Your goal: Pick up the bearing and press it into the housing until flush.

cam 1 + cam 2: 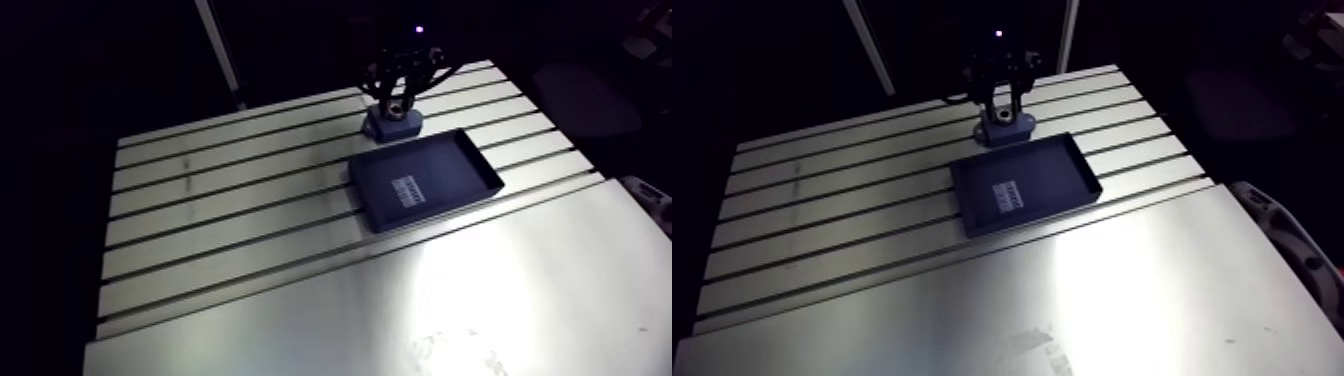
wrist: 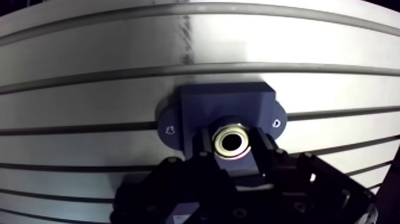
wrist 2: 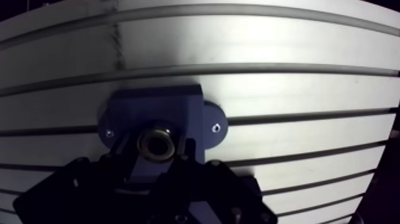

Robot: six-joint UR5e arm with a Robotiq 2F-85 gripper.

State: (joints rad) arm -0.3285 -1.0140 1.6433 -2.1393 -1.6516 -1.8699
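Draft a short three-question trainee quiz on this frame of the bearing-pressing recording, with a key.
1. True or false: the dark-blue shallow tray lies beside the blue flanged housing block on the slotted aluminium table.
2. Where is the small silver ring bearing? A: in the tray. B: between the fingers of the black two-finger gripper, over the housing. C: on bare table.
3. How many screwed ears show on the housing in the wrist view?
Key: 1 true; 2 B; 3 two.
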